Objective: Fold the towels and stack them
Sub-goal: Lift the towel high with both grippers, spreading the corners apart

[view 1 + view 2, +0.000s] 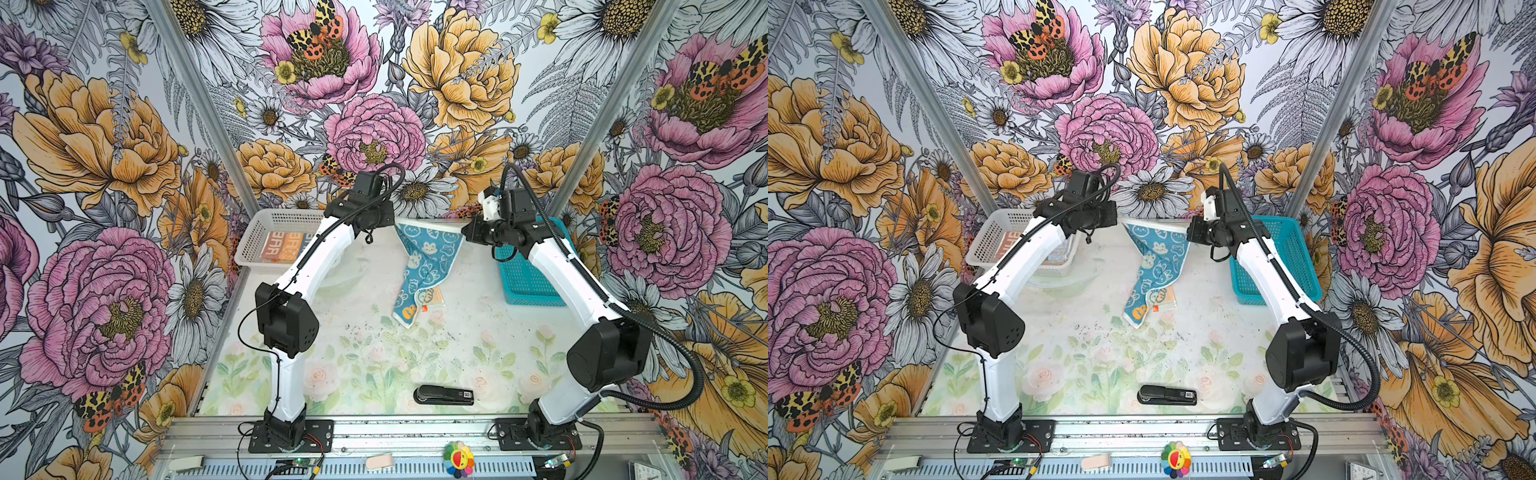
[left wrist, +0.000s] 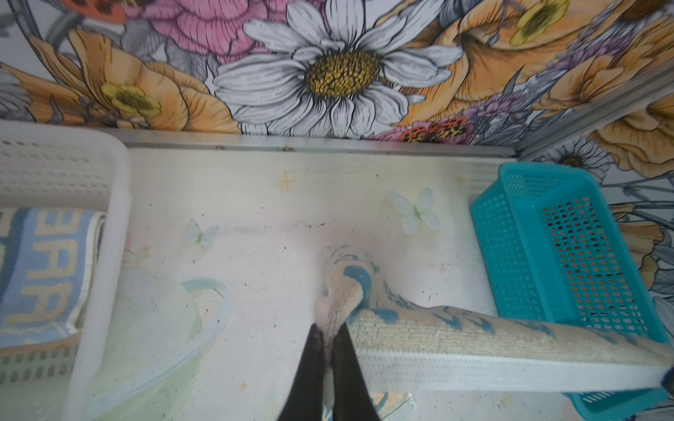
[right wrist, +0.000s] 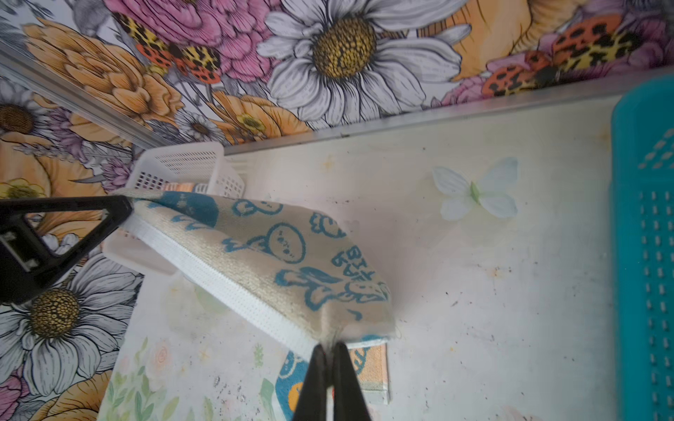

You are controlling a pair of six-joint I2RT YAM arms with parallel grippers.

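A teal-blue towel (image 1: 428, 257) (image 1: 1156, 257) with white bunny prints hangs by its top edge between my two grippers, near the back wall. Its lower end droops onto the table. My left gripper (image 2: 328, 330) is shut on one top corner, which bunches up between the black fingers. My right gripper (image 3: 330, 344) is shut on the other top corner of the towel (image 3: 262, 255). The white hem runs taut between them, and the cream underside (image 2: 437, 328) faces the wrist views. A folded striped towel (image 1: 286, 245) (image 2: 43, 269) with orange letters lies in the white basket (image 1: 257, 237).
A teal basket (image 1: 528, 282) (image 2: 569, 248) stands at the back right, beside my right arm. A black stapler (image 1: 444, 395) lies near the table's front edge. A pale round shape is printed on the table next to the white basket (image 2: 109, 226).
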